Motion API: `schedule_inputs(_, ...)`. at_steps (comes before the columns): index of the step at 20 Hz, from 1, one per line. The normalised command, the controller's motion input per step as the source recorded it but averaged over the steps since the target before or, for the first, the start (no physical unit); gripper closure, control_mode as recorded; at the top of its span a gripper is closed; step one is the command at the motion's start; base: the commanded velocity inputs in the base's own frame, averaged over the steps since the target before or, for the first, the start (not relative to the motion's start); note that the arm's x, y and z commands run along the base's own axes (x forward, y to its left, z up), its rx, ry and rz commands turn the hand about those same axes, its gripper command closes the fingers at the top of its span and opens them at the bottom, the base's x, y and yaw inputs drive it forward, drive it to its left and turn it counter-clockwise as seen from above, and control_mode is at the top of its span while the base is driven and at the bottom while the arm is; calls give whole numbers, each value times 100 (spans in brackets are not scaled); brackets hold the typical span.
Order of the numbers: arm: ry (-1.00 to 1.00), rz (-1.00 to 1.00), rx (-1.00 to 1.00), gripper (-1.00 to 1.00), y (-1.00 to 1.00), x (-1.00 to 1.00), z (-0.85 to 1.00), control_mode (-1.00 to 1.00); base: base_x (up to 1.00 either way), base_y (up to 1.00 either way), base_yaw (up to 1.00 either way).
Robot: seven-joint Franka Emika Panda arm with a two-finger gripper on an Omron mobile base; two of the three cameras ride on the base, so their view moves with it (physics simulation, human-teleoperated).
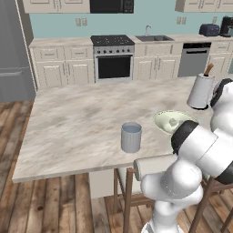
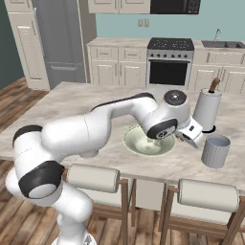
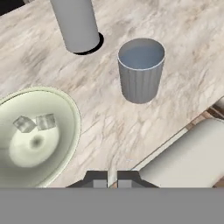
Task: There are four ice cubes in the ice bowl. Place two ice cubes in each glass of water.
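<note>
Grey-blue glass of water (image 3: 141, 70) upright on marble counter (image 3: 183, 52), two ice cubes (image 3: 35, 123) in ice bowl (image 3: 65, 109) (touching), gripper (image 3: 112, 178) jaws nearly together, grasping nothing visible, second glass (image 1: 131, 137).

The counter (image 3: 183, 57) is pale cream with grey and tan streaks, like marble. The bowl (image 3: 65, 109) is light green-white. Two ice cubes (image 3: 35, 123) at 12 o'clock inside it are pale grey. The glass (image 3: 140, 78) is grey-blue with thin stripes and a light blue top. The holder (image 3: 76, 24) is white. The hand (image 3: 112, 179) is white.
</note>
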Motion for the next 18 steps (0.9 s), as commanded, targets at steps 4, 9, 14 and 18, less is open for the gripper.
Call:
schedule_inputs(4, 6, 15, -15, -100, 80, -17, 0, -100, 0, 0, 0)
schedule_inputs(9, 1, 21, -5, -100, 33, -3, 6, -100, 0, 0, 0)
schedule_inputs(14, 2, 27, 0, -100, 3, 0, 9, -100, 0, 0, 0)
schedule_inputs(18, 11, 26, 0, -100, 9, 0, 14, -100, 0, 0, 0)
